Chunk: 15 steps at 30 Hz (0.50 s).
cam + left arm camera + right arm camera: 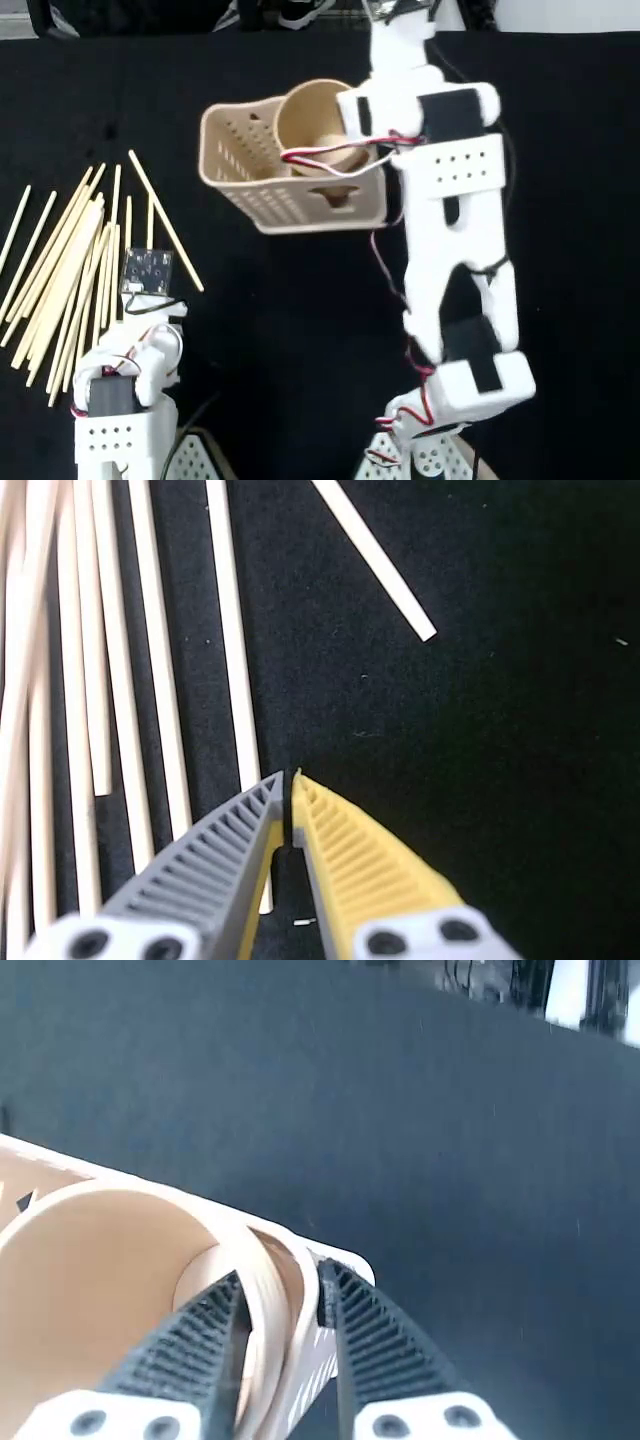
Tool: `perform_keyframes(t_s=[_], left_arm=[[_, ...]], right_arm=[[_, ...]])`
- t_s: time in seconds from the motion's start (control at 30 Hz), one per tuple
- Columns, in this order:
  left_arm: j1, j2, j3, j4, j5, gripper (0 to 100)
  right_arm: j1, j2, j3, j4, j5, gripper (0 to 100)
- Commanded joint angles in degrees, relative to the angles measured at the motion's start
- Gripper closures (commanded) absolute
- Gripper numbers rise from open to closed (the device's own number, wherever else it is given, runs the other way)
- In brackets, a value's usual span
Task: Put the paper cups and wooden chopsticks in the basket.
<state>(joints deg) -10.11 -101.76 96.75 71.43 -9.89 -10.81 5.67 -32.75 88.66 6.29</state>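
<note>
The fingers of the right gripper are closed down narrow on the paper cup wall, one inside and one outside. The basket wall looks caught in there too. The cup is already sat in the basket, which looks lifted off the tabletop.

The left gripper is pinched fully together with nothing held, just beside the wooden chopsticks, which are left scattered well apart from the basket.

Probable snag: if the wall is pinched too, the basket could be tipped over and the cup dumped.

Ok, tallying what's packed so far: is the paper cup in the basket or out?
In. The paper cup sits upright inside the basket, with the right pincer straddling its wall.
</note>
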Motion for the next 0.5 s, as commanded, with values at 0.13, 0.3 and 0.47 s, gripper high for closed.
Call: perform_keyframes(t_s=[0.13,0.3,0.47], left_arm=[[0.40,-0.53,0.66,0.35,0.44,97],[0.40,-0.53,0.66,0.35,0.44,97],[0.40,-0.53,0.66,0.35,0.44,97]], right_arm=[[2.29,8.92,-6.29,5.98,0.00,74.8],[2.20,8.13,-12.18,7.74,0.53,54.4],[-0.35,5.05,-22.29,12.04,2.11,53.8]])
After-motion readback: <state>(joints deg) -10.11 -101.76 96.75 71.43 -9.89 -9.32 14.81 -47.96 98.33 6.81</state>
